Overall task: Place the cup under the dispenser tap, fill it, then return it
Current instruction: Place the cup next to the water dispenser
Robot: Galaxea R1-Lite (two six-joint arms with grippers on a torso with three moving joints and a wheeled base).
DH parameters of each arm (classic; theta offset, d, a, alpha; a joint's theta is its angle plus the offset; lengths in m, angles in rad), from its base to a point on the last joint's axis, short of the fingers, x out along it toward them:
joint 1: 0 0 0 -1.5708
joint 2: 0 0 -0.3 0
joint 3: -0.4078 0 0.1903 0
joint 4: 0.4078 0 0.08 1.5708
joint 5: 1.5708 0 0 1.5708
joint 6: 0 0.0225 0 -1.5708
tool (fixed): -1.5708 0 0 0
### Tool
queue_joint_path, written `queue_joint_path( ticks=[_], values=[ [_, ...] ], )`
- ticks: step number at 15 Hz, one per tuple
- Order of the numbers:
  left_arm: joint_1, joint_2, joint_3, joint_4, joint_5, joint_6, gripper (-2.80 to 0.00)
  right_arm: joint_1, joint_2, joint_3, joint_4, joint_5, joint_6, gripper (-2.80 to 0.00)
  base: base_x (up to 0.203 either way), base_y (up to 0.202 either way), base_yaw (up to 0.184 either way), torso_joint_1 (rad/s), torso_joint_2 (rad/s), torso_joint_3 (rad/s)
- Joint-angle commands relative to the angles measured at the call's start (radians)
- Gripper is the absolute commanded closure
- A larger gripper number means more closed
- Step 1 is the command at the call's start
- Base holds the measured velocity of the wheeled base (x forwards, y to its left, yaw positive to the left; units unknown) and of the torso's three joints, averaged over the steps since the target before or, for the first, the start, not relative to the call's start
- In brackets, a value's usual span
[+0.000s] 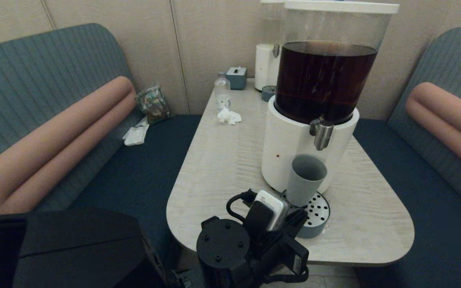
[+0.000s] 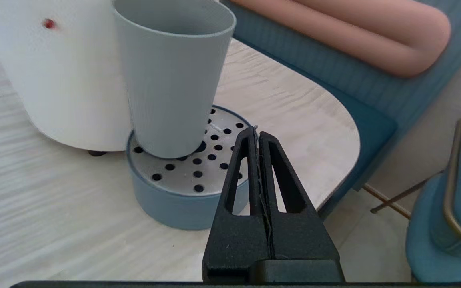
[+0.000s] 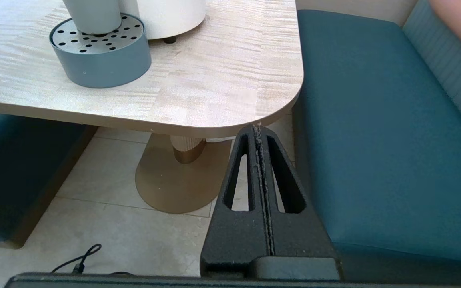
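Note:
The grey-green cup stands upright on the round blue-grey drip tray, below and slightly left of the brushed-steel dispenser tap. The tap juts from the white base of the large dispenser, whose tank holds dark brown liquid. My left gripper is shut and empty, just in front of the tray's near rim, not touching the cup. My right gripper is shut, low beside the table's near right corner, above the floor.
The light wooden table carries a smaller white dispenser, a small bottle, a grey box and crumpled tissue at the back. Blue bench seats flank both sides. The table's pedestal foot stands on the tiled floor.

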Motion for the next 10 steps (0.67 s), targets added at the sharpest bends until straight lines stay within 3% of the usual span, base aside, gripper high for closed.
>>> queue_joint_path(
  ticks=[1,10],
  values=[
    [-0.004,0.034,-0.026,-0.008,0.002,0.001,0.00,0.001,0.001,0.000,0.000,0.000,0.000,0.00,0.000,0.000,0.000,0.000,0.00,0.000],
    [-0.004,0.083,-0.146,0.005,0.043,0.032,0.00,0.000,0.001,0.000,0.000,0.000,0.000,0.00,0.000,0.000,0.000,0.000,0.00,0.000]
  ],
)
